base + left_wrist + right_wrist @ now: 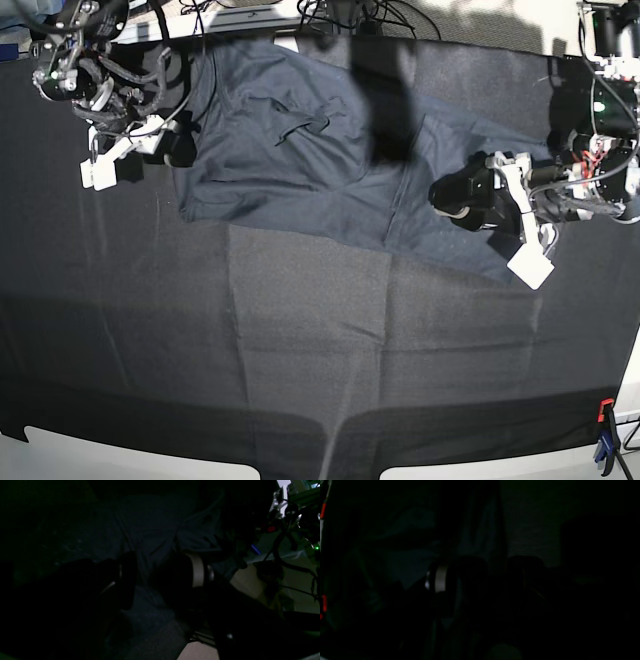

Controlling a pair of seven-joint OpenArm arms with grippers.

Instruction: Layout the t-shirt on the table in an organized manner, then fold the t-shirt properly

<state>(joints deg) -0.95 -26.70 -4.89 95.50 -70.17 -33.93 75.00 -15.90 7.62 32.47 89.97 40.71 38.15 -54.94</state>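
Dark navy t-shirt [300, 160] spread rumpled across the table's [300, 350] far edge, left gripper [155, 577] jaws parted over its fabric, right gripper [170, 140] at its opposite edge, grip unclear

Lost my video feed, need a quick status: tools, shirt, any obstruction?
Left tool over t-shirt, right tool at its edge; grips unclear. T-shirt rumpled, unfolded on table. Nothing in the way.

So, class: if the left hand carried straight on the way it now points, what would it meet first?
Most likely the t-shirt: the left hand points along the table into the fabric, though its height is unclear.
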